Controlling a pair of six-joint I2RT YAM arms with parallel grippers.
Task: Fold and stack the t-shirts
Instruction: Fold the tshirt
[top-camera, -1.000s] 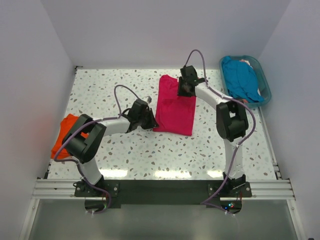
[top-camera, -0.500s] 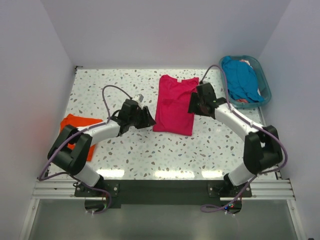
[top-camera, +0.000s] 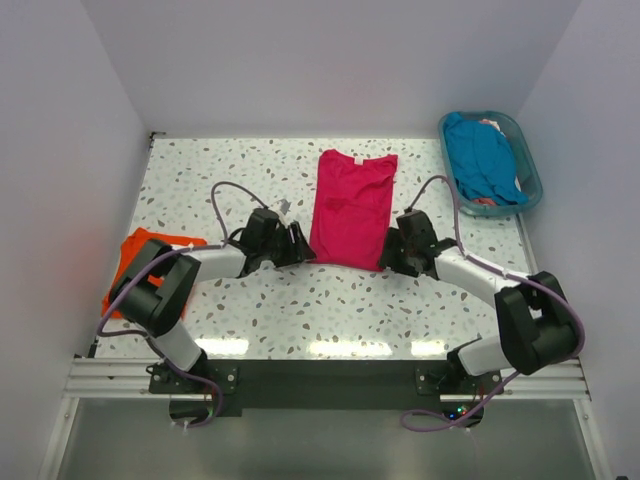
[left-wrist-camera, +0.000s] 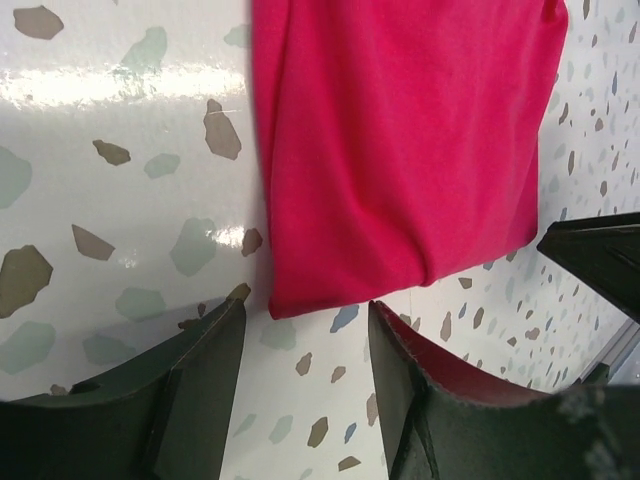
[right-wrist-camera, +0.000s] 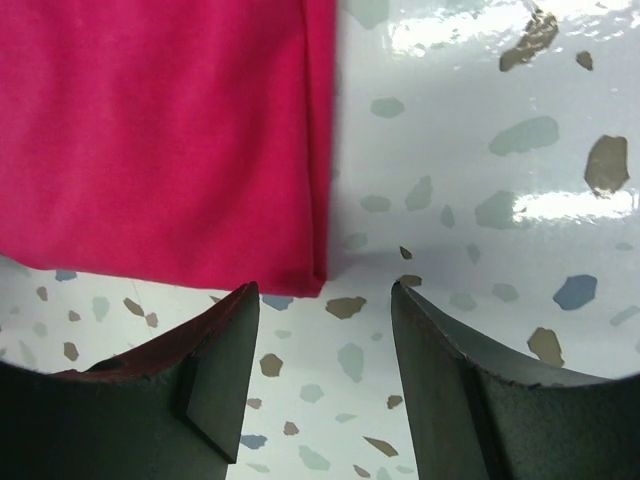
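Two near corners of the magenta t-shirt (top-camera: 352, 208) each face open, empty jaws: left gripper (left-wrist-camera: 305, 320) at seven o'clock, right gripper (right-wrist-camera: 325, 300) at five.

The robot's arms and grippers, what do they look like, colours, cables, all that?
The left arm and right arm have white tubular links joined by chunky black joints. A thin purple-grey cable loops loosely along each. The left gripper and right gripper are matte black, each with two broad wedge-shaped fingers. No markings are readable.
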